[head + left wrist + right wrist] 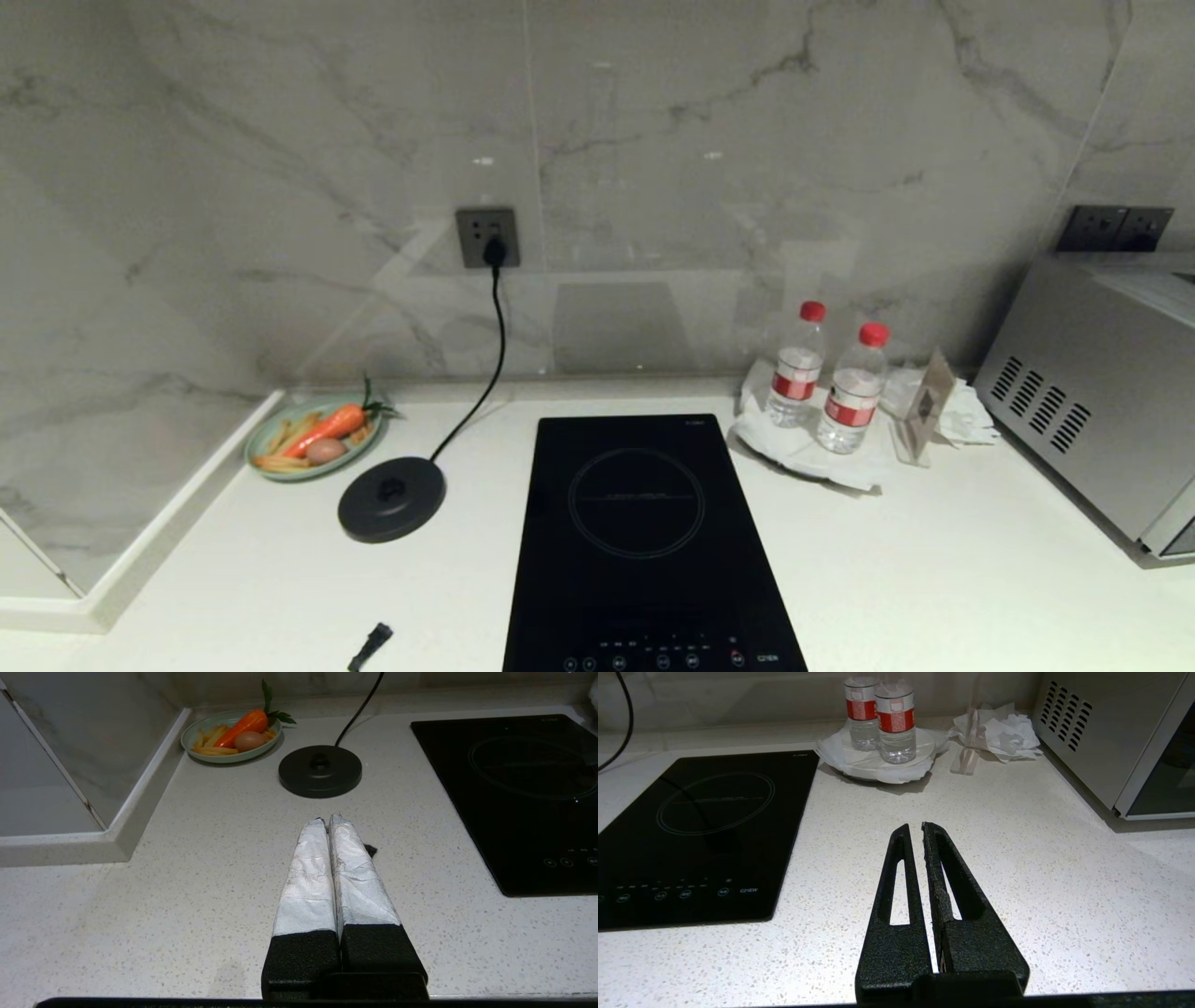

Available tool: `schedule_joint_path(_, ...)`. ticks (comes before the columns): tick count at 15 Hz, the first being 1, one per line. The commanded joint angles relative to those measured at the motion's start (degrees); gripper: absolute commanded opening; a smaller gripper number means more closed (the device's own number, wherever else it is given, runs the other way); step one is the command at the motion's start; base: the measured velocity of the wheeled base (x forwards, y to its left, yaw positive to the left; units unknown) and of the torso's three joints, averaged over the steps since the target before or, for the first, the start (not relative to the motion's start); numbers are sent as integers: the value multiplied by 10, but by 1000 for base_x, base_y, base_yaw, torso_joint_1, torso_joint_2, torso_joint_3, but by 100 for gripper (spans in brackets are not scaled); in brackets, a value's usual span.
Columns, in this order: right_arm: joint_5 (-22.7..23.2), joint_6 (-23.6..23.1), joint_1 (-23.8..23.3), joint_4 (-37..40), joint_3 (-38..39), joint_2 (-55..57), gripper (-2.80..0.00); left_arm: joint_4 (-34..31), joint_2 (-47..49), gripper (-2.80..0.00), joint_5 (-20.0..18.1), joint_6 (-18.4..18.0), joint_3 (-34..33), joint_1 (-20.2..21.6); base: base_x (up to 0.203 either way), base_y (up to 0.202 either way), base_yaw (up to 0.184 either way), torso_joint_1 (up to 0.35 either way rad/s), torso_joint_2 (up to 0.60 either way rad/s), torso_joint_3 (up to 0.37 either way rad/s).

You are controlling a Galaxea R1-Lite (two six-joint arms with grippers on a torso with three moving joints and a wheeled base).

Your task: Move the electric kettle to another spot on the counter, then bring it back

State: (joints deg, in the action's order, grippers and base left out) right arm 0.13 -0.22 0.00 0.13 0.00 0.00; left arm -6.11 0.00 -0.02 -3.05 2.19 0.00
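Apparently the work is at its very start or between steps, because the tall black electric kettle appears in no view; only its flat round black corded base (391, 498) lies on the white speckled stone counter (934, 579), left of the black glass induction hob (644, 541). The left gripper (327, 820), with foil-wrapped fingers pressed together and holding nothing, hovers low over the counter near the base. The right gripper (915, 829) also has its fingers nearly together, empty, beside the hob. I judge the next move requires finding the kettle first. A green plate with carrot and egg (313, 439), two red-capped water bottles (831, 387) and a steel microwave (1092, 401) stand around.
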Motion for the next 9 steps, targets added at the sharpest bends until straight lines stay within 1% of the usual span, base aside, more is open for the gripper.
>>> schedule_joint_path(1,0,0,0,0,0,0,-280,0,1,-280,0,1,0,0,0,0,0,-139,339,191)
schedule_joint_path(6,0,0,0,0,0,0,-280,0,1,-280,1,3,0,0,0,0,0,-125,325,191)
schedule_joint_path(8,0,0,0,0,0,0,-280,0,1,-280,2,24,0,0,0,0,0,-125,336,202)
schedule_joint_path(9,0,0,0,0,0,0,-280,0,1,-280,3,25,0,0,0,0,0,-120,334,197)
